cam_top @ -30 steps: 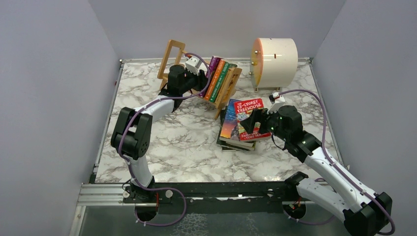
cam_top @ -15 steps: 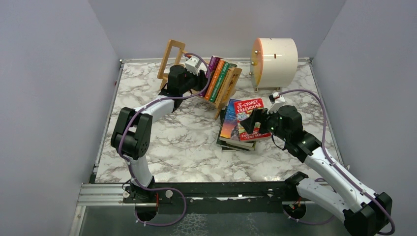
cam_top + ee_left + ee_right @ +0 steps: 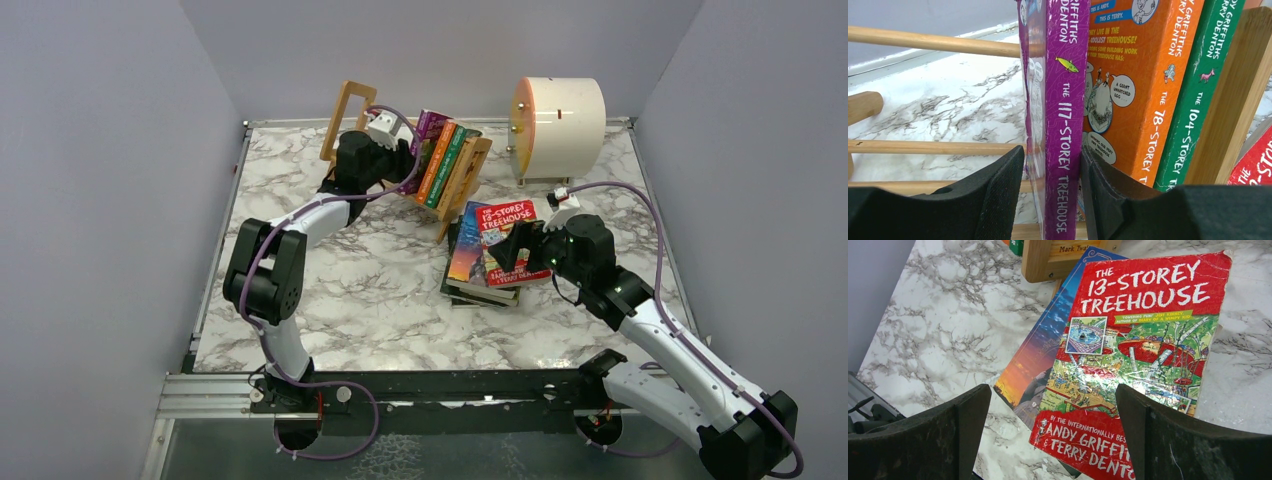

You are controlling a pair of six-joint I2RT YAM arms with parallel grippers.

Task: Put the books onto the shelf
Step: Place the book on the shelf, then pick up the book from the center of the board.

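Left fingers (image 3: 998, 200): one stands on each side of the purple book (image 3: 1063, 125), low on its spine. The pads are right at its covers, but I cannot tell if they press it or stand just free.
Purple book: it stands upright in the shelf (image 3: 923, 41), spine toward the left wrist camera. The orange book (image 3: 1138, 75) is next to it, then the green book (image 3: 1203, 100) against the wooden end piece.
Right fingers (image 3: 1158, 440): they are spread wide with nothing between them, hovering over the red book (image 3: 1143, 340).
Red book: it lies flat, cover up, on top of the stack (image 3: 485, 262) on the counter (image 3: 948, 315), just beside the right end of the shelf.
Key relation: the red book is directly below the right fingers. Its long axis runs away from the wrist toward the shelf, so the fingers stand across its short width.
Nearer arm: the right fingers are over the stack, while the left fingers are at the shelf, apart from the stack.
Progress, as I judge: three books are in the shelf and the stack is not yet shelved.
Next move, as I judge: the right fingers must come down and catch one edge, because a thin flat book offers no side to take.
Risk: lifting the top book may drag along the book under it.
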